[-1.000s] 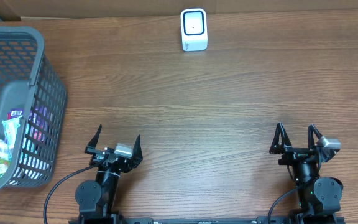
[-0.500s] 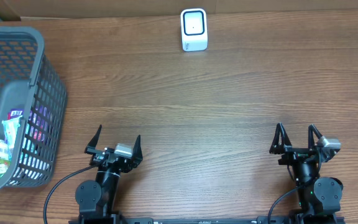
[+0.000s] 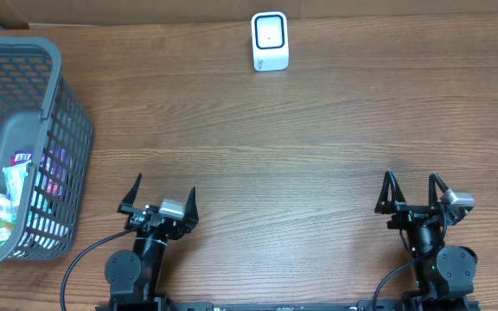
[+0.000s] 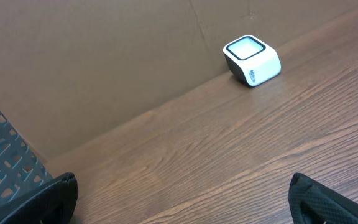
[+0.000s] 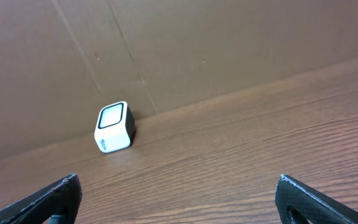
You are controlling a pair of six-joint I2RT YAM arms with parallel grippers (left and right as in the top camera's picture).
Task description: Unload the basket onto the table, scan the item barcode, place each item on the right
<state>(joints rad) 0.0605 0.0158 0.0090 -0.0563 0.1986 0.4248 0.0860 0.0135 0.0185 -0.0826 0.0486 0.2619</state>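
— Nothing has moved since a second ago: left gripper and right gripper both hang released, holding nothing.
— So the pick hasn't begun. Items lie in the basket, well apart from the scanner. Next, I judge, the left arm reaches in for one.
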